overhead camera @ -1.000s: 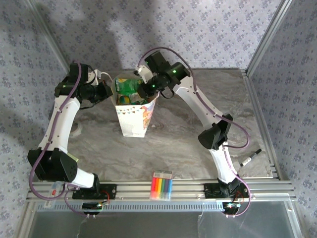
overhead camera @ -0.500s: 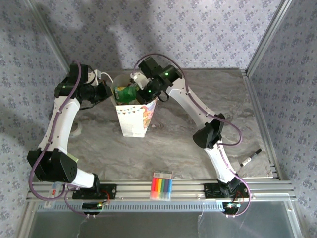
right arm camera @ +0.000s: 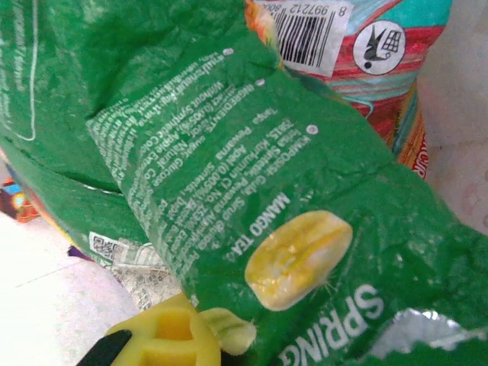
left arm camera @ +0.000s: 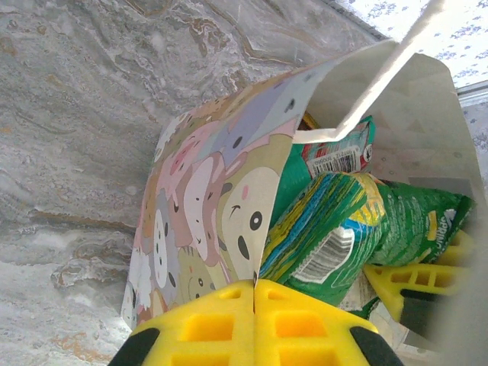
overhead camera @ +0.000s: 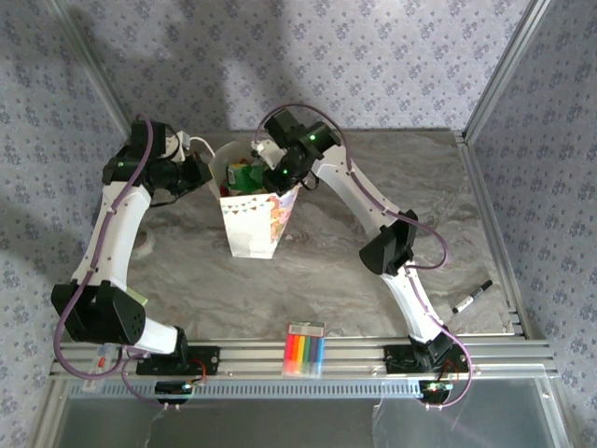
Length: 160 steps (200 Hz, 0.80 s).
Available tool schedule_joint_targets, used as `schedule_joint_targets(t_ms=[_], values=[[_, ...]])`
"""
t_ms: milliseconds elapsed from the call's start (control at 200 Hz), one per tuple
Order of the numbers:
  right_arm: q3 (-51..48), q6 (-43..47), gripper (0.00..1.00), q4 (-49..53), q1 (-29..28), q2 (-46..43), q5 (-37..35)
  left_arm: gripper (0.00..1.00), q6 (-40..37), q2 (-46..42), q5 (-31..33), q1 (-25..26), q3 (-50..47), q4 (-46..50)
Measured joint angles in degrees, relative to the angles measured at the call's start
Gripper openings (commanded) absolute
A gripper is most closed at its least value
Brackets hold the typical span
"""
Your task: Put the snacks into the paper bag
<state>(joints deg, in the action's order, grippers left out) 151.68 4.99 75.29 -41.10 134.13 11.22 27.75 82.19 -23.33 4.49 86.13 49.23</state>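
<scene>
a grey marbled table [overhead camera: 326, 280] is seen from above. a white paper bag [overhead camera: 254, 229] is stood upright on it, towards the far side and left of the middle. a rainbow-striped pack of markers [overhead camera: 306, 349] is laid flat at the near edge, where the metal rail [overhead camera: 364, 353] begins. a black pen [overhead camera: 471, 299] is laid near the right edge, well apart from the bag.

Crinkled green packet [right arm camera: 252, 229] close up, teal-and-red packet [right arm camera: 366, 76] behind, yellow gripper finger [right arm camera: 164, 335] at bottom
</scene>
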Motion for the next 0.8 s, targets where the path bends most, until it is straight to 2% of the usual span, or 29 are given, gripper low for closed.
schedule_joint_targets(t_ms=[145, 200, 285, 465, 535, 580, 685, 800], values=[[0.0, 0.02, 0.0, 0.66, -0.42, 0.22, -3.45, 0.05, 0.26, -0.02, -0.07, 0.0, -0.04, -0.02], [0.0, 0.04, 0.06, 0.92, -0.83, 0.24, -5.66, 0.05, 0.42, -0.02, -0.11, 0.0, -0.04, -0.02], [0.0, 0.5, 0.22, 1.09, -1.64, 0.24, -10.08, 0.05, 0.44, -0.02, -0.33, 0.0, -0.04, -0.04], [0.2, 1.73, 0.3, 1.29, -3.65, 0.24, -18.64, 0.08, 0.9, -0.04, -0.72, 0.0, -0.04, -0.28], [0.92, 1.75, 0.32, 1.33, -4.02, 0.24, -19.71, 0.09, 1.07, -0.09, -0.7, 0.0, -0.04, -0.26], [1.49, 1.44, 0.39, 1.27, -4.17, 0.22, -20.09, 0.09, 1.11, -0.15, -0.7, 0.0, -0.04, -0.22], [1.6, -0.02, 0.45, 0.5, -4.33, -1.03, -20.41, 0.11, 1.4, -0.39, -0.68, 0.0, -0.07, 0.02], [1.6, -3.32, 0.41, -1.25, -4.26, -4.83, -18.64, 0.12, 1.46, -1.14, -0.68, 0.13, -0.09, 0.2]])
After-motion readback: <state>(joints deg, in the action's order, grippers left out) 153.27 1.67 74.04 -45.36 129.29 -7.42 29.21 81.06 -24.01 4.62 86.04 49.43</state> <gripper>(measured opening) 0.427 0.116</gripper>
